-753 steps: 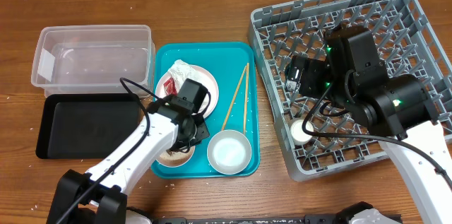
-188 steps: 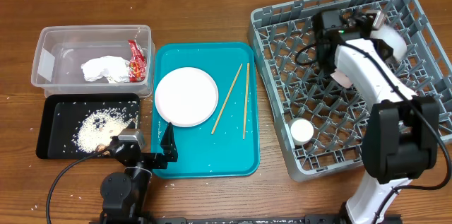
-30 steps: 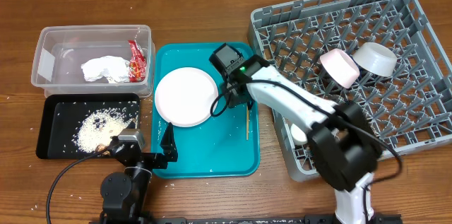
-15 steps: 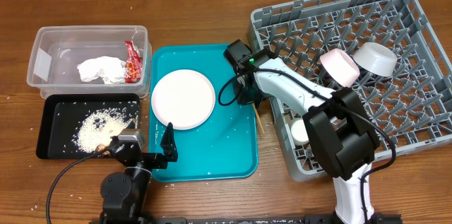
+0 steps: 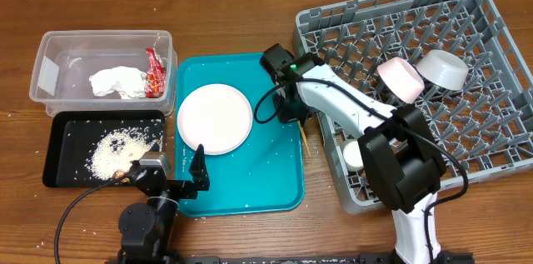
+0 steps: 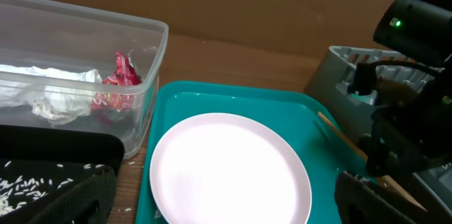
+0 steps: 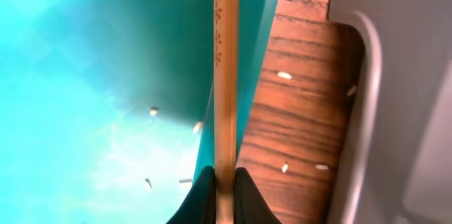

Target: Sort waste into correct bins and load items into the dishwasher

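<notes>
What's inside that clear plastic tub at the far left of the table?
The clear tub holds a crumpled white napkin and, next to it, a red snack wrapper near the right wall. Anything beneath the napkin is covered and cannot be seen.

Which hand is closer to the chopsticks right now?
Right. The right hand grips the chopsticks at the tray's right edge; the left hand sits at the tray's front-left corner, near the plate.

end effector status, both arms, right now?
Left end effector: open, holding nothing.
Right end effector: closed on the chopsticks.
</notes>
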`<state>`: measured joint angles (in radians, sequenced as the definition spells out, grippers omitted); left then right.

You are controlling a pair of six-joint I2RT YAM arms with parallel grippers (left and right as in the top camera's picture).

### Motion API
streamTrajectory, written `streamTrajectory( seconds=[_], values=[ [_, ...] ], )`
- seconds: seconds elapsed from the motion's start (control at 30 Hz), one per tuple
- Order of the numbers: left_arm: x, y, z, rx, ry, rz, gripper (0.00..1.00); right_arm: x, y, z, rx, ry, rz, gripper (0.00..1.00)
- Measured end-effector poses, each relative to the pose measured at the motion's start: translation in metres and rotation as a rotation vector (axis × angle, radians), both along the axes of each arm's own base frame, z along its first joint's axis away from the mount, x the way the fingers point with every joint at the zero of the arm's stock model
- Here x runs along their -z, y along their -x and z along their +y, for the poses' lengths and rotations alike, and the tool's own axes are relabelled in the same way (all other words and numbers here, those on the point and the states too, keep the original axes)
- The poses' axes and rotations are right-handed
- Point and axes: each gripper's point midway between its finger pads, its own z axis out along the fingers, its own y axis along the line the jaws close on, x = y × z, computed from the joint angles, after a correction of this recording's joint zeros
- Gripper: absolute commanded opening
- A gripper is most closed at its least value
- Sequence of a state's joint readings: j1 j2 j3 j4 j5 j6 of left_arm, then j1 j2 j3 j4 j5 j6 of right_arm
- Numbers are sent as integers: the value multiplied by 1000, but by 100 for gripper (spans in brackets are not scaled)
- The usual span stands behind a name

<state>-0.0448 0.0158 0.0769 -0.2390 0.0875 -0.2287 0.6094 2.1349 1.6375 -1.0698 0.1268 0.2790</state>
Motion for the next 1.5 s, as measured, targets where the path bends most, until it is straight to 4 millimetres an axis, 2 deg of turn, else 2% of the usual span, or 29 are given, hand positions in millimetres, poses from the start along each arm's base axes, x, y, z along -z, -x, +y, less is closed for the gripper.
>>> streamTrajectory(
  seconds=[0.07,0.17,0.33,0.4,0.47,0.57,0.6,0.63,0.67,0.7,0.77,0.87,1.0,1.17,1.33,1.43,1.5],
  values=[
    [0,0,0,0,0,0,100,-8,-2,1,-3,-5,-16,4],
    [0,0,0,0,0,0,100,-31,-5,1,-1,-17,-60,4],
    [0,0,0,0,0,0,100,-96,-22,-15,46,-39,-237,4],
    [0,0,0,0,0,0,100,-123,-35,-28,60,-60,-313,4],
    [0,0,0,0,0,0,100,-141,-48,-42,44,-76,-360,4],
    [0,0,0,0,0,0,100,-144,-59,-60,-12,-90,-354,6],
    [0,0,0,0,0,0,100,-141,-61,-65,-23,-89,-343,11],
    [0,0,0,0,0,0,100,-137,-63,-69,-31,-92,-333,20],
    [0,0,0,0,0,0,100,-132,-65,-71,-36,-90,-325,36],
    [0,0,0,0,0,0,100,-127,-65,-72,-49,-91,-311,42],
    [0,0,0,0,0,0,100,-118,-62,-72,-69,-80,-282,49],
    [0,0,0,0,0,0,100,-113,-56,-70,-90,-75,-250,50],
    [0,0,0,0,0,0,100,-114,-46,-50,-106,-117,-233,52],
    [0,0,0,0,0,0,100,-121,-26,17,-138,-297,-215,60],
    [0,0,0,0,0,0,100,-132,-15,78,-80,-458,-241,61],
    [0,0,0,0,0,0,100,-122,-13,98,14,-499,-221,63],
    [0,0,0,0,0,0,100,-99,-14,104,80,-488,-180,63]
  ],
)
